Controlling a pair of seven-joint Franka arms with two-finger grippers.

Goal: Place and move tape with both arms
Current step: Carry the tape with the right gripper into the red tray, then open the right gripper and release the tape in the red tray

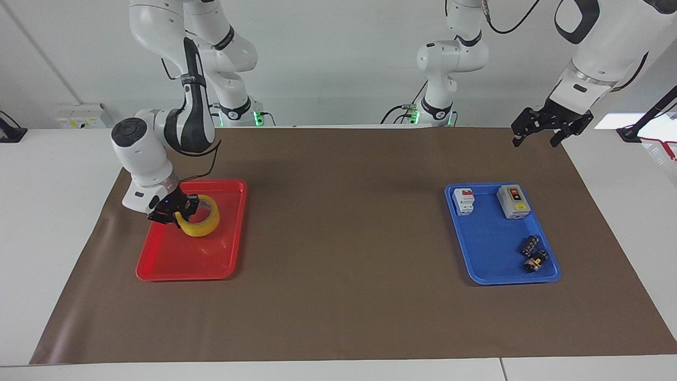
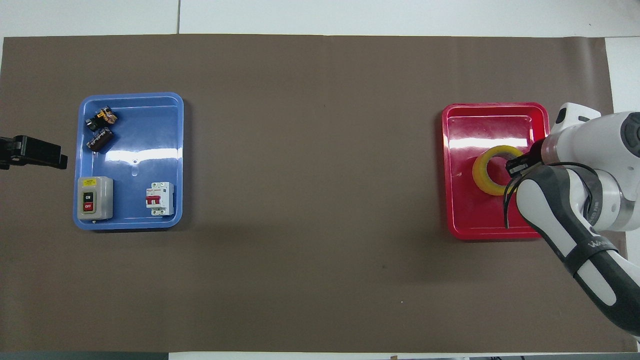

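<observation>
The right gripper (image 1: 177, 210) was pinched shut on the wall of the tape (image 1: 200, 221), one finger inside the ring and one outside, on the side toward the right arm's end of the table. The tape was in the red tray (image 1: 211, 264), near the middle; whether it already rested on the tray floor or hung just above it could not be told. From overhead the gripper (image 2: 517, 164) reached in over the tray's rim.

The step in hand looked like setting the tape down in the tray. To do it well, the gripper should bring the roll flat onto the floor before letting go, so it would not drop on edge and roll. The fingers should then part fully and lift straight up, since one sat inside the core and a sideways pull could drag the roll against the rim.

The left gripper (image 1: 550, 129) waited with its fingers spread and empty, raised over the middle of the mat's end, clear of the blue tray (image 1: 489, 264). That tray held a breaker (image 2: 160, 198), a switch box (image 2: 95, 198) and two black connectors (image 2: 100, 130).

The switch box's buttons read "ON" and "OFF". A band on the right arm carried lettering, too small to read surely.
</observation>
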